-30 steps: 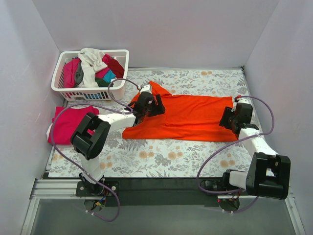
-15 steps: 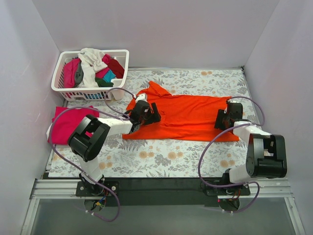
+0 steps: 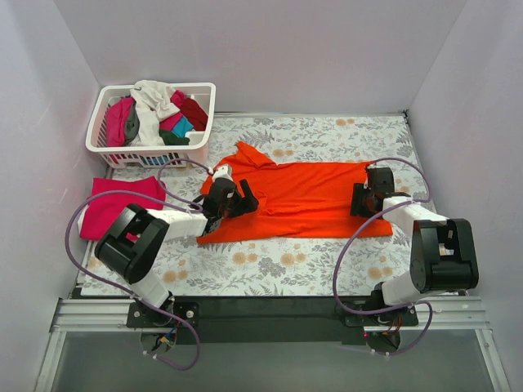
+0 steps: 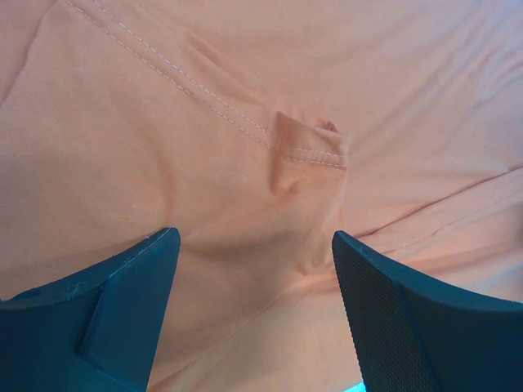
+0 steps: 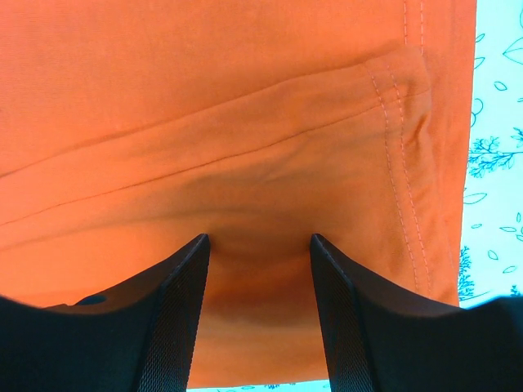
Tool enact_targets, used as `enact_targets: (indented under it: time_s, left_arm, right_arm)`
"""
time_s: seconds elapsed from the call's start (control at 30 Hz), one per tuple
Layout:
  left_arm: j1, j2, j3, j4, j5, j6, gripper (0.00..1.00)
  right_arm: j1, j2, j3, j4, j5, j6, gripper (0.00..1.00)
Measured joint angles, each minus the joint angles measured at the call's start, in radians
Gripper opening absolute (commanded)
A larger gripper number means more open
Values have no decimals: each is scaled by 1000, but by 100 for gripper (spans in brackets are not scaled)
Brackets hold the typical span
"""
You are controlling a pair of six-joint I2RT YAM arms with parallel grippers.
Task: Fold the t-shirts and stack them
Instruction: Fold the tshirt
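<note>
The orange t-shirt (image 4: pixel 163 163) fills nearly the whole frame. The left gripper (image 4: pixel 253 242) shows two dark fingers (image 4: pixel 122 310) coming in from 7 and 5 o'clock, spread well apart, with bare cloth lying between their tips. A double-stitched hem (image 4: pixel 188 86) runs from 11 o'clock down toward the centre and ends in a small turned-over flap (image 4: pixel 310 147) (just toward 1 o'clock of centre). Long creases (image 4: pixel 441 212) slant across at 3 to 4 o'clock. A turquoise sliver (image 4: pixel 353 389) shows at the bottom edge, near 5 o'clock.
</note>
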Motion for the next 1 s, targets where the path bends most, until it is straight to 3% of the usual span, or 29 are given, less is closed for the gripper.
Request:
enact_targets:
  time_s: [0.67, 1.0]
  left_arm:
    - [95, -156, -107, -71, 77, 64, 72]
    - [95, -198, -30, -135, 70, 127, 74]
  right_arm:
    - [24, 139, 190, -230, 0, -26, 49]
    - [42, 124, 186, -271, -6, -24, 50]
